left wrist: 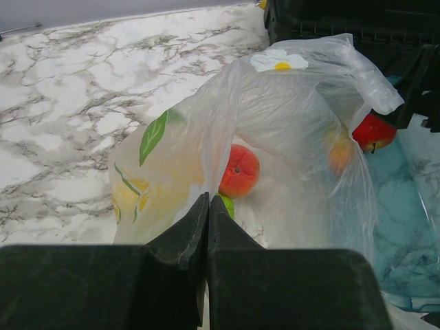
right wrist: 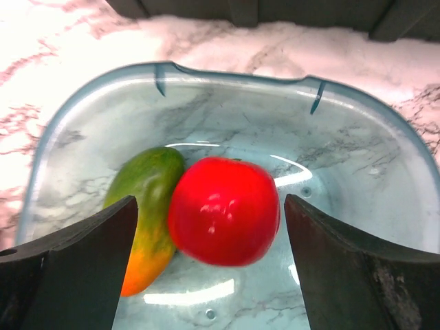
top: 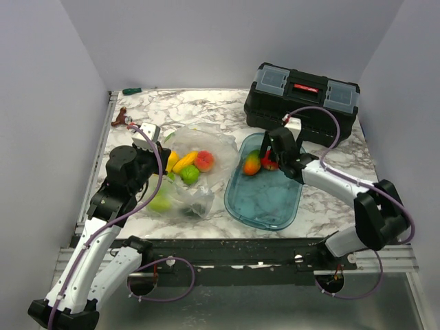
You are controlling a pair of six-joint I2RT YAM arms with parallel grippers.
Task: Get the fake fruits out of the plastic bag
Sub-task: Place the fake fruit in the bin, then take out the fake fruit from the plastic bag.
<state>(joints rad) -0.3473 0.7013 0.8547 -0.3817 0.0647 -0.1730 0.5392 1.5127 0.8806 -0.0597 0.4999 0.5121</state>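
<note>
Fake fruits [top: 204,161], two lots, for your count. Lot one is inside the plastic bag [left wrist: 289,117], which sits toward the left edge of the table [top: 199,110], about midway between its near and far edges. It holds a peach [left wrist: 238,170], a yellow banana [top: 184,162] and a lime [top: 190,174], plus green and dark shapes under the film that are too crumpled to name. Lot two is in the blue tray [right wrist: 344,137], just beside the bag toward the table's middle. It holds a red apple [right wrist: 223,210] touching a green-and-orange fruit [right wrist: 148,206], both at the tray's far end. Your left gripper [left wrist: 207,203] is closed, pinching the bag's film. Your right gripper [right wrist: 208,206] hangs spread over the tray, one finger on either side of the apple, gripping nothing. A black toolbox [top: 302,96] stands at the far right corner.
</note>
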